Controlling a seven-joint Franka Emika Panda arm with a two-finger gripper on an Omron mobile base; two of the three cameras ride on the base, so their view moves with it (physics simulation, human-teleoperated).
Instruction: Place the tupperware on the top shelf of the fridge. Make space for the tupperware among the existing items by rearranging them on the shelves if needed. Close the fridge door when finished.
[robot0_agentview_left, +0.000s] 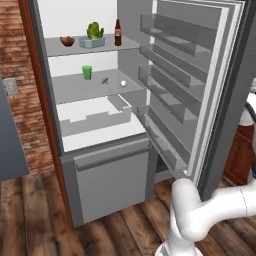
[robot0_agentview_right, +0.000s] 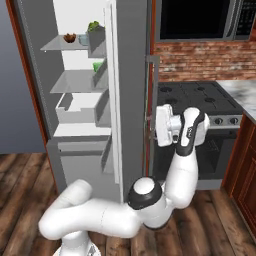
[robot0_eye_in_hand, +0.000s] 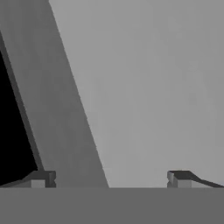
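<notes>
The tupperware (robot0_agentview_left: 92, 42), a pale blue tub holding something green, sits on the top shelf (robot0_agentview_left: 56, 49) between the brown croissant-like lump (robot0_agentview_left: 67, 40) and the dark bottle (robot0_agentview_left: 118, 33). One shelf (robot0_agentview_left: 72, 89) lower stand the green cup (robot0_agentview_left: 87, 72), the tiny brown thing (robot0_agentview_left: 104, 80) and the white ball (robot0_agentview_left: 123, 84). The fridge door (robot0_agentview_left: 220, 90) stands wide open. My gripper (robot0_agentview_right: 154, 126) is behind it, facing the door's outer face (robot0_eye_in_hand: 153, 87) close to the long handle (robot0_agentview_right: 149, 95). The gripper (robot0_eye_in_hand: 111, 179) is open, its fingertips (robot0_eye_in_hand: 41, 178) wide apart and holding nothing.
A white drawer tray (robot0_agentview_left: 95, 117) lies under the shelves, above the grey bottom drawer front (robot0_agentview_left: 112, 177). Grey racks (robot0_agentview_left: 165, 75) line the door's inside. A black stove (robot0_agentview_right: 200, 95), a microwave (robot0_agentview_right: 200, 20) and a wooden cabinet (robot0_agentview_right: 247, 165) stand right of the fridge.
</notes>
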